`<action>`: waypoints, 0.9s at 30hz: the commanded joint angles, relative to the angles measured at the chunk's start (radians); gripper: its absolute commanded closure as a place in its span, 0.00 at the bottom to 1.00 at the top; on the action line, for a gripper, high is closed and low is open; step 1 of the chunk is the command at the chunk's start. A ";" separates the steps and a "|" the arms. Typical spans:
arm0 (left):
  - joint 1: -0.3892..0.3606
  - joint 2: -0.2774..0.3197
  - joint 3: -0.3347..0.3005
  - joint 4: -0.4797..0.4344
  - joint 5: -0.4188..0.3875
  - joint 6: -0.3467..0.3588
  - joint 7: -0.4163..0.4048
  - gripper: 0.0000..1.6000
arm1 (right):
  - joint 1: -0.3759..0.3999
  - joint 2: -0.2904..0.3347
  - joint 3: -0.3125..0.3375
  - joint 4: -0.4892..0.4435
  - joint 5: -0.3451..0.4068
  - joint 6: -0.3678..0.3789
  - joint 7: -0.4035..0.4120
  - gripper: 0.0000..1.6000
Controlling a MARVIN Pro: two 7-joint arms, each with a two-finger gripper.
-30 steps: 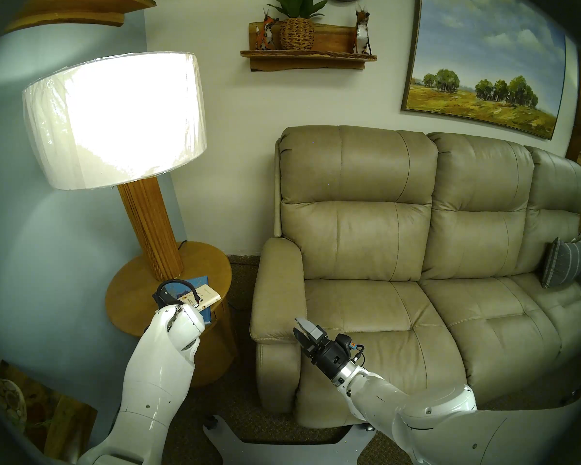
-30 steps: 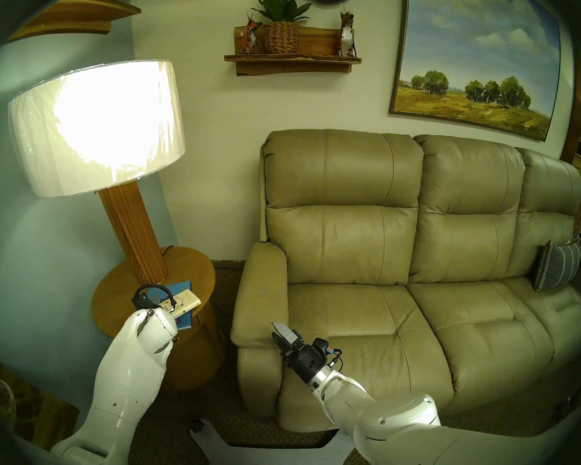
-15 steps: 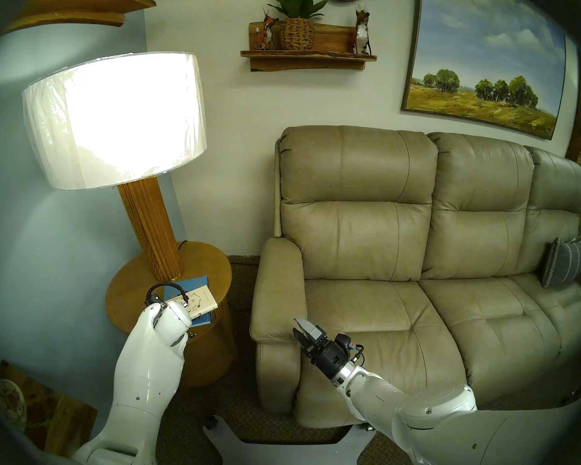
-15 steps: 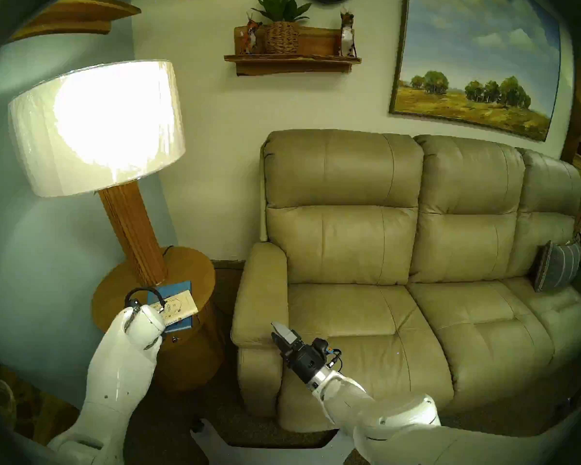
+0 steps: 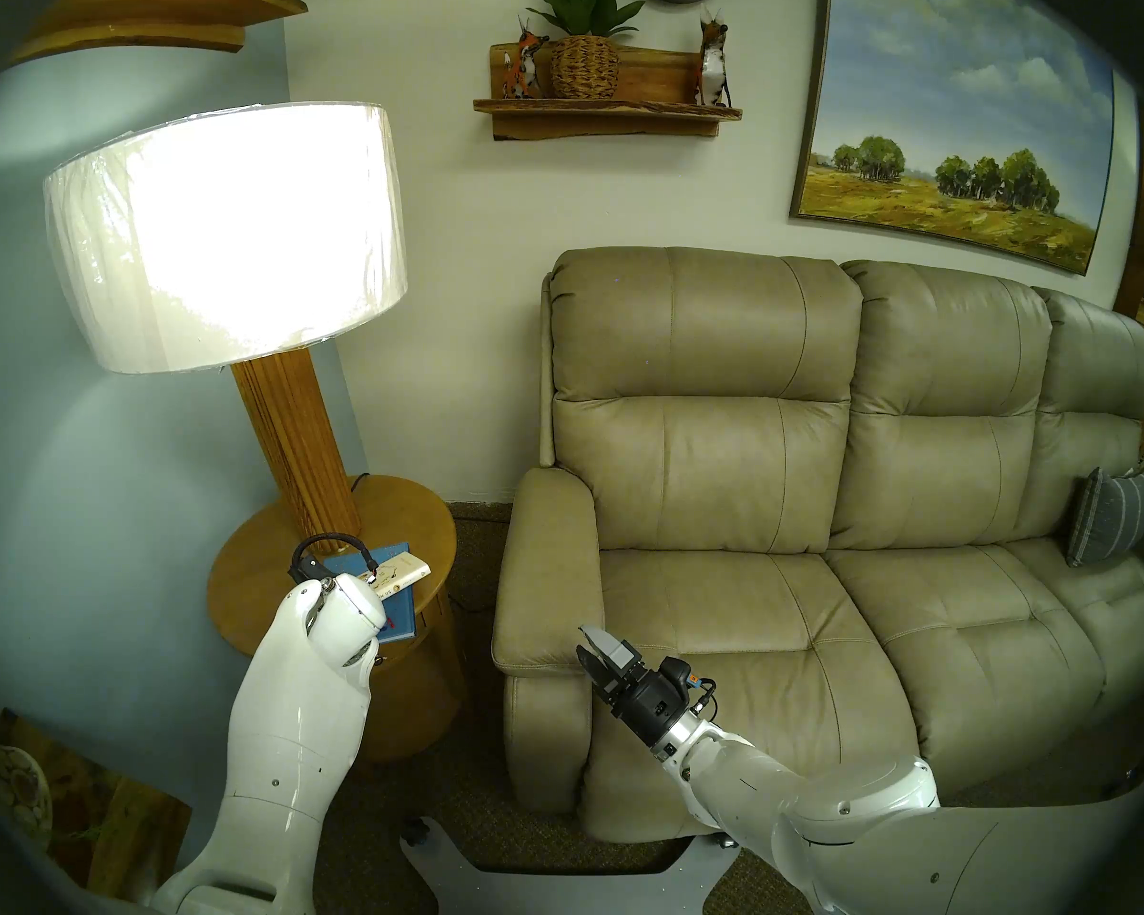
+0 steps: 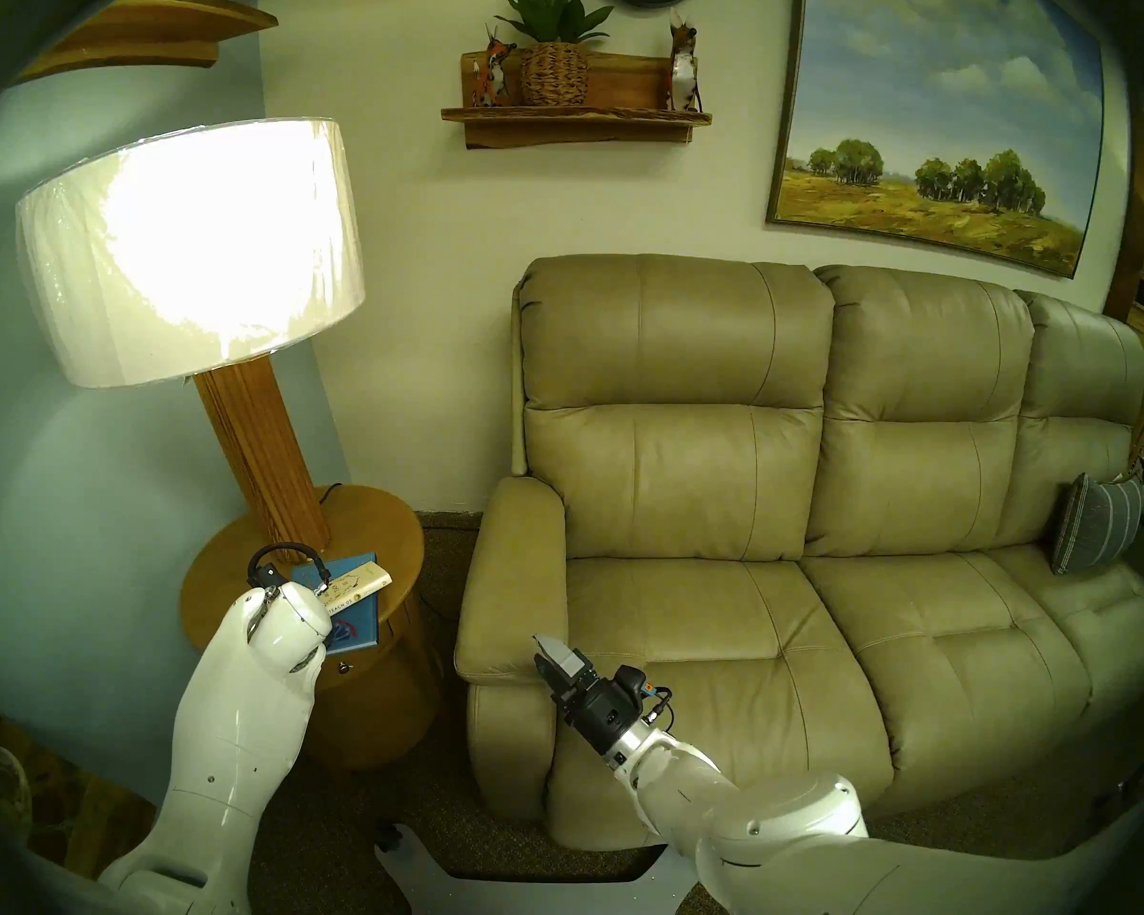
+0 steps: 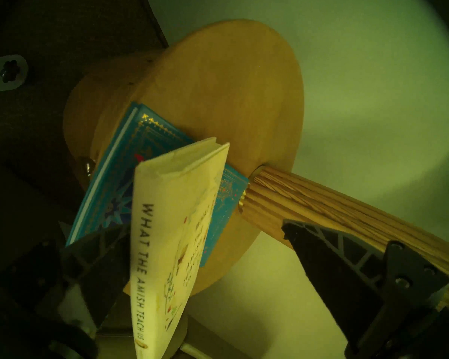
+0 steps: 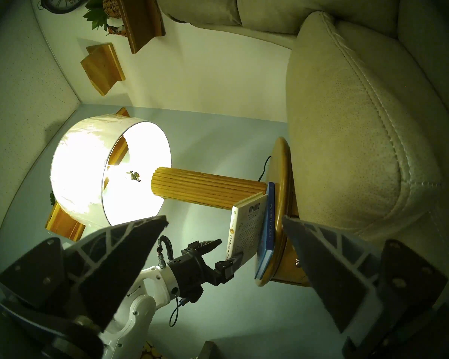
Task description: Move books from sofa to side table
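The white book (image 7: 176,221) lies tilted on the turquoise book (image 7: 130,169), which lies flat on the round wooden side table (image 7: 218,91). My left gripper (image 7: 205,223) is open. In the right wrist view one of its fingers (image 8: 231,260) sits under the white book's near end (image 8: 246,229) and props it off the turquoise book (image 8: 268,221). The head view shows both books (image 5: 401,571) on the table (image 5: 252,597), partly behind my left wrist. My right gripper (image 5: 586,639) is open and empty by the sofa's (image 5: 721,603) left armrest. The sofa seats hold no books.
A lit lamp with a thick wooden post (image 5: 298,451) and a wide shade (image 5: 226,233) stands on the table just behind the books. The post runs close to my left gripper's other finger (image 7: 322,247). A grey striped pillow (image 5: 1107,517) sits at the sofa's right end.
My left wrist drew back to the left, then came forward again. The white book shifted toward the lamp and now tilts more. The right arm has not moved.
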 commanded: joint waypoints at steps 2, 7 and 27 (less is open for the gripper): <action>0.091 -0.014 0.010 -0.128 0.001 -0.027 0.036 0.00 | 0.007 0.001 -0.001 -0.002 0.002 0.001 0.020 0.00; 0.119 -0.003 0.018 -0.162 0.014 -0.036 0.063 0.00 | 0.006 0.001 -0.001 -0.004 0.001 -0.001 0.031 0.00; 0.242 0.023 0.091 -0.278 0.088 0.112 -0.109 0.00 | -0.001 0.001 -0.001 -0.001 0.005 -0.005 0.025 0.00</action>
